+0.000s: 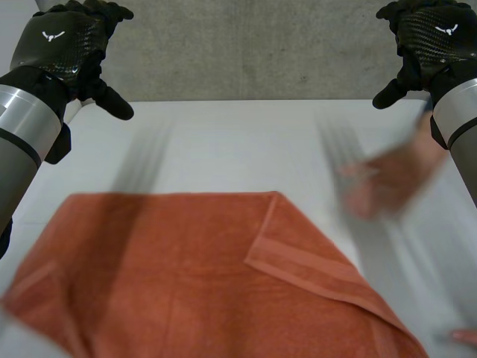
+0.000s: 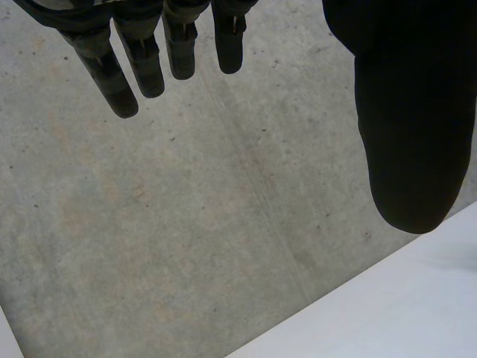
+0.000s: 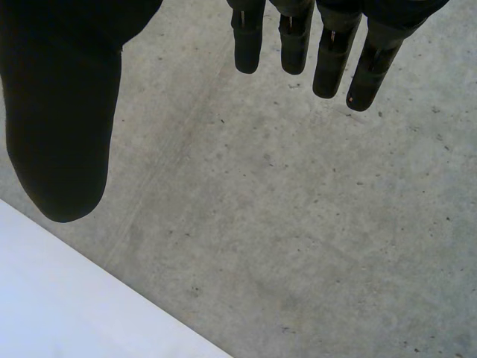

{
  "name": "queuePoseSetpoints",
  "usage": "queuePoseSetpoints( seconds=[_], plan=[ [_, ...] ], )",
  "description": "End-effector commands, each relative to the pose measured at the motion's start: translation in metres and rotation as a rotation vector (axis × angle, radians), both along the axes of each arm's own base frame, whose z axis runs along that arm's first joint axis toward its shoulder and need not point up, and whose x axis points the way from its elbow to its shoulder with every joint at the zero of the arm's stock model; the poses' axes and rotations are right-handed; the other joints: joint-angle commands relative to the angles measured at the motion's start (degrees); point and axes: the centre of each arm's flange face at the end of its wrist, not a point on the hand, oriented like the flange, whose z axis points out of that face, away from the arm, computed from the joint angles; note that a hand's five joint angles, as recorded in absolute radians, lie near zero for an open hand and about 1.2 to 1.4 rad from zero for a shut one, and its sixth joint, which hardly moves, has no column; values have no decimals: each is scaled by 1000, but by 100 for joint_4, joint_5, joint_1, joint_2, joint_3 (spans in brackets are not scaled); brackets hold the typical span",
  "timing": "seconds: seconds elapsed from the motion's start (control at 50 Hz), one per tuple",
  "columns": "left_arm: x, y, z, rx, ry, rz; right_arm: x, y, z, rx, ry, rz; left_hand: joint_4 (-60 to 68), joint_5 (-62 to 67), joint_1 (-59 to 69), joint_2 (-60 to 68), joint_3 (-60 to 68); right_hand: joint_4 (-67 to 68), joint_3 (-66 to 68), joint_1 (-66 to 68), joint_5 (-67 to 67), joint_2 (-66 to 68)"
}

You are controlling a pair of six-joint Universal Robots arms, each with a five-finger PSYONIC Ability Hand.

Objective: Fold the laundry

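An orange towel (image 1: 171,276) lies spread on the white table (image 1: 231,142) at its near side, with its far right corner folded over onto itself. My left hand (image 1: 67,45) hangs high at the far left, well away from the towel, open with straight fingers (image 2: 119,74) and thumb (image 2: 414,134) apart and nothing between them. My right hand (image 1: 428,41) is held high at the far right, likewise open, with its fingers (image 3: 328,52) and thumb (image 3: 63,134) spread before a bare wall.
A person's hand (image 1: 387,179) moves over the table at the right, just beyond the towel's folded corner. A fingertip (image 1: 466,337) shows at the near right edge. A grey concrete wall stands beyond the table's far edge (image 2: 358,298).
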Motion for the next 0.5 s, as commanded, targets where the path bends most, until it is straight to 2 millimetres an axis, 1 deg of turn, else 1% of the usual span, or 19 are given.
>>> queuePoseSetpoints(
  seconds=[0.02,0.28,0.36,0.4,0.44,0.46,0.48,0.5],
  plan=[
    [0,-1,-1,-2,1,-1,0,0,-2,6,2,2,-167,-255,-159,-157,-217,-319,-208,-99,-352,-235],
    [-1,-1,-2,0,-1,0,6,2,-9,32,26,71,-167,-255,-159,-157,-217,-319,-208,-99,-352,-235],
    [0,-3,-4,6,-5,3,7,8,-18,107,52,96,-167,-255,-159,-157,-217,-319,-208,-99,-352,-235],
    [0,-3,-5,10,-6,3,9,14,-26,194,75,114,-167,-255,-159,-157,-217,-319,-208,-99,-352,-235],
    [-1,-3,-5,11,-7,3,16,22,-34,257,96,146,-167,-255,-159,-157,-217,-319,-208,-99,-352,-235],
    [-1,-3,-5,11,-7,3,26,32,-44,322,118,183,-172,-260,-163,-162,-222,-319,-208,-99,-352,-235],
    [-1,-3,-5,11,-7,3,26,32,-44,323,118,183,-167,-256,-159,-157,-217,-319,-208,-99,-352,-235],
    [0,-3,-5,10,-6,3,31,36,-49,352,130,201,-167,-255,-159,-157,-217,-319,-208,-99,-352,-235]
  ],
)
